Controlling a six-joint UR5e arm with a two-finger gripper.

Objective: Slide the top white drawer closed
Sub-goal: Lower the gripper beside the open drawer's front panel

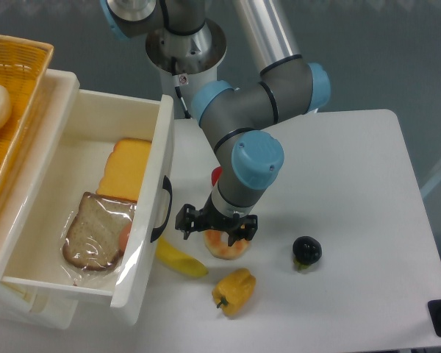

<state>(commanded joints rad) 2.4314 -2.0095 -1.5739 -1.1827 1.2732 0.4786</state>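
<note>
Approach step: top white drawer (151, 213) pulled far out at left of bench (353, 184). Claw (216, 224) low beside handle (164, 209), holding nothing, finger spread unclear. Next: push front panel leftward.

A white table (367, 191) stands on a dull grey-blue floor (411, 59).

Arm bent at elbow, wrist pointing straight down over table; gripper (215, 225) low, black fingers' spread hard to judge.
</note>
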